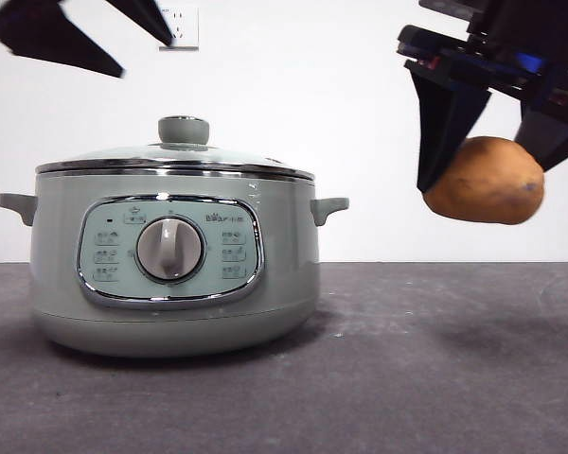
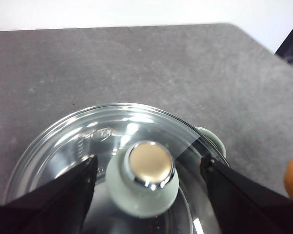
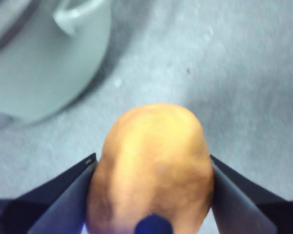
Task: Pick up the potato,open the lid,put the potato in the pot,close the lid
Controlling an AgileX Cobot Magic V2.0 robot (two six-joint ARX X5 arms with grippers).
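Overall, one potato (image 1: 485,180), one lid (image 1: 175,157), one pot (image 1: 175,274), two pincers.

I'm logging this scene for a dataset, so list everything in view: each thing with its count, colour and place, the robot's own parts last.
pot: one, pale sage green with a chrome-framed panel and grey dial, standing on the table.
lid: one, clear glass with steel rim and sage-green knob, seated on the pot.
potato: one, orange-brown, held in the air to one side of the pot, above the table.
table: one, dark grey, under everything.
wall socket: one, white, on the white wall behind.
left gripper: one, black, open, above the lid with both jaws still higher than the knob, not touching it.
right gripper: one, black, shut on the potato.
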